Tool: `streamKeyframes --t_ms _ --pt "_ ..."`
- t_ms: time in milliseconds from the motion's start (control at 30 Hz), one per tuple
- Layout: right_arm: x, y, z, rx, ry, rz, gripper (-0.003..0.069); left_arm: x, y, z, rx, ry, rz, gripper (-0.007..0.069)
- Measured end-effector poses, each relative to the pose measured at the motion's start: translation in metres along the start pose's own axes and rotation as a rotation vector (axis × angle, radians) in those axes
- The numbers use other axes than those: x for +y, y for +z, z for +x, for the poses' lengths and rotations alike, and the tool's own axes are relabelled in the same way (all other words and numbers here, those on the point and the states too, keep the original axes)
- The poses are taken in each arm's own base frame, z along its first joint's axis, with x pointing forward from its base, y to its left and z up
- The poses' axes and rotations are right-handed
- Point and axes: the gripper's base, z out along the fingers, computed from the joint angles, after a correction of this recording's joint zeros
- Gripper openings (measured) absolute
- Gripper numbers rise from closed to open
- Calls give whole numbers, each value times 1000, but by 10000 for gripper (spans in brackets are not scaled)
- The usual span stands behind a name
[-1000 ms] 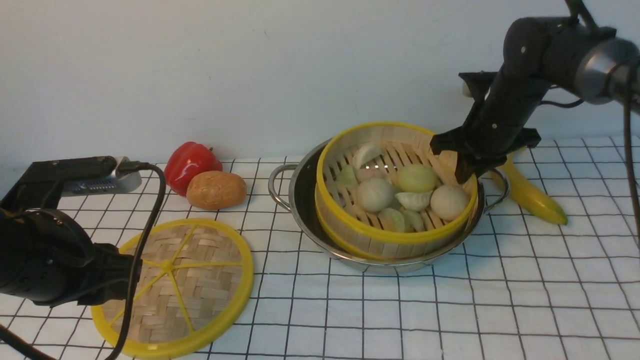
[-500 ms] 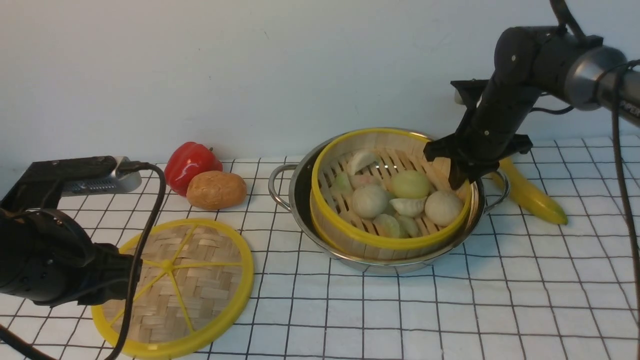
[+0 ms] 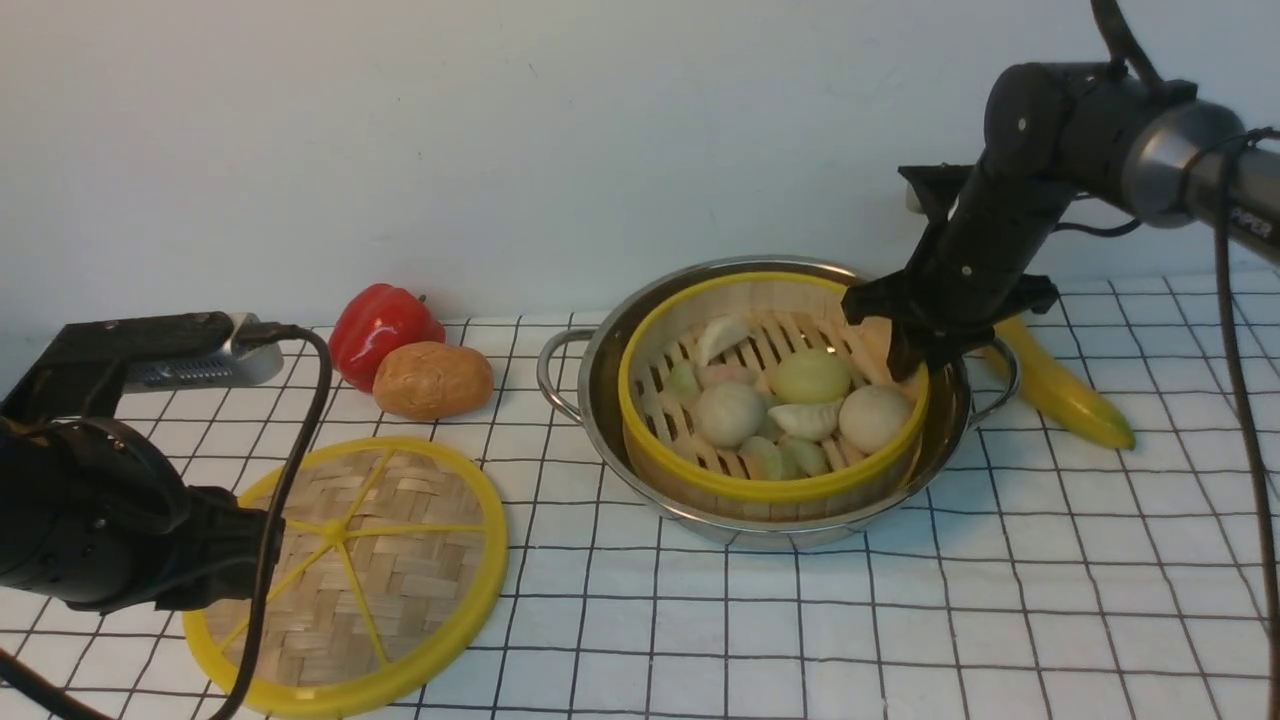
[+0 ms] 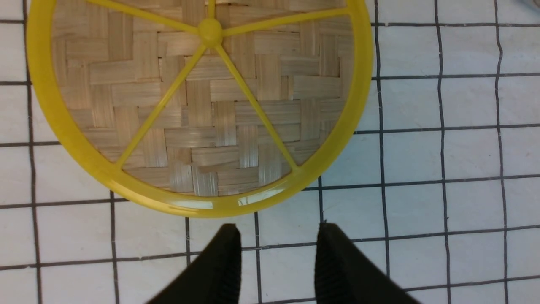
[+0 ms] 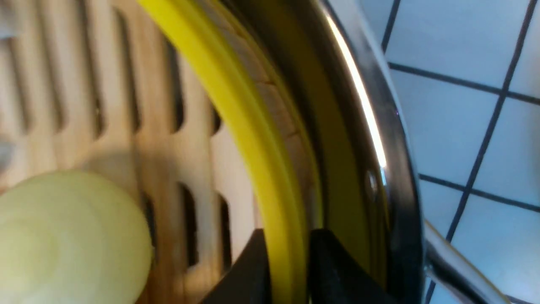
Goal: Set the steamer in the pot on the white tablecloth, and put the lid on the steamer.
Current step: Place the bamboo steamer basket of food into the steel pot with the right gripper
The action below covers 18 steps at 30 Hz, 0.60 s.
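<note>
1 second ago the steamer (image 3: pixel 770 488) hung tilted, its far right side raised above the pot (image 3: pixel 592 395); now it sits level and lower inside the pot, its yellow rim just under the steel lip, the buns (image 3: pixel 730 413) lying on the slatted floor. The pot stands on the white tablecloth (image 3: pixel 1000 600) where it was, and the lid (image 3: pixel 400 560) lies flat on the cloth to the pot's left, unmoved. The right arm (image 3: pixel 1010 200) has dropped and shifted slightly left with the basket; it reaches down from the upper right, wrist bent steeply toward the steamer's far right edge. The right fingers (image 5: pixel 333 274) are opening astride the steamer's rim, 1 inside and 1 outside. The left arm (image 3: pixel 100 530) has not moved; the left fingers (image 4: pixel 219 270) stand apart above the cloth, just beside the lid's rim, holding nothing.
</note>
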Motion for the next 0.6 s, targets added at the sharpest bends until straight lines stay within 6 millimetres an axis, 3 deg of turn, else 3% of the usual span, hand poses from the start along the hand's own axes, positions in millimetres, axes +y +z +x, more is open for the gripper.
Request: streamKeyframes --t_ms 200,333,600 --pt "0 -1 -1 -5 -8 13 286 0 0 0 0 0 0 243" --pt "1 -4 -2 -14 -18 21 329 0 0 0 -4 0 -1 243" --pt "12 -59 -25 -193 -53 11 363 2 0 -8 -92 -5 -18 243"
